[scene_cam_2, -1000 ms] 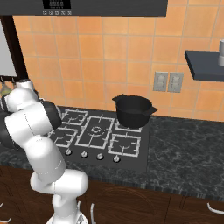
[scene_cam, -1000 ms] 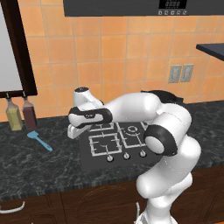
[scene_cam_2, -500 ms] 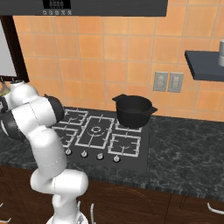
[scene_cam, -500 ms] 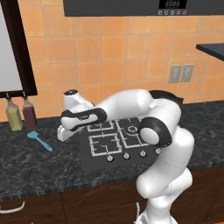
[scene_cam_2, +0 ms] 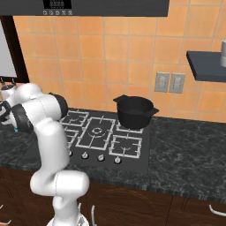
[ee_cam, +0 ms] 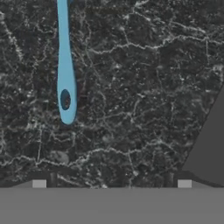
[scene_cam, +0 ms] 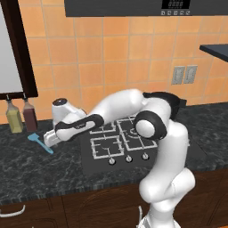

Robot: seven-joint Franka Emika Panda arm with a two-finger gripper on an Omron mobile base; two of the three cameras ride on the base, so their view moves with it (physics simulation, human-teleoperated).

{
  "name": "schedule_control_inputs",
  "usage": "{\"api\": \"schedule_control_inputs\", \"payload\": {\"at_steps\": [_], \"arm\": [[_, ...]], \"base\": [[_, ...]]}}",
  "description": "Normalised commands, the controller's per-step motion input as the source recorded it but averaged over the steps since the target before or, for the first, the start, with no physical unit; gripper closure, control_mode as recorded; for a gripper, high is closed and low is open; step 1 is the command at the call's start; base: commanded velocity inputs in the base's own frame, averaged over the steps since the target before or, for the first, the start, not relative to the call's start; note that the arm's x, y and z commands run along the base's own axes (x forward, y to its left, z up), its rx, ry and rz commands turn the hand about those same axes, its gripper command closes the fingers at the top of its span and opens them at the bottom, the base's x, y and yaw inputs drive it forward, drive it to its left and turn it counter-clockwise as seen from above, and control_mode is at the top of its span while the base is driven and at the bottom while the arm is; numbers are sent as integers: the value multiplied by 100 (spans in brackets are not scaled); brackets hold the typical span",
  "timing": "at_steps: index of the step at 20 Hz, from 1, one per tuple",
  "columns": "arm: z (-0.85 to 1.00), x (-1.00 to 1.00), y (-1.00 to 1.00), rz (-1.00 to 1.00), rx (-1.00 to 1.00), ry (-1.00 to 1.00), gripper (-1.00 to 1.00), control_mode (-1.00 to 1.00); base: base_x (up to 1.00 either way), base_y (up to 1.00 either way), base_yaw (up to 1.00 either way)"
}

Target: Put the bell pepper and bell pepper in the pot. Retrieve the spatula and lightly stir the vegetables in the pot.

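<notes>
The light-blue spatula lies flat on the dark counter left of the cooktop. In the hand view its handle runs down from the top edge and ends at a small hole, left of centre. My gripper hovers just above the counter beside the spatula. It is open, with the fingertips set wide apart and nothing between them. The black pot stands on the back right burner. The bell peppers are out of view.
Two bottles stand against the wall behind the spatula. The black cooktop lies to the right of my hand, and its corner shows in the hand view. A dark shelf juts from the wall at the right.
The arm has swung left and down from over the cooktop's left edge to the counter beside the spatula. The jaws stay open.
</notes>
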Motion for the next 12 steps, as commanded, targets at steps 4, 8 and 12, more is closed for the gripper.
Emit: {"api": "schedule_control_inputs", "payload": {"at_steps": [4,8,12], "arm": [[-15,24,38,-7,1,-1,-100,-100],[-14,4,45,0,0,0,-100,-100],[-17,13,21,0,0,3,-100,-100]], "base": [[0,0,0],[0,0,0],[0,0,0]]}}
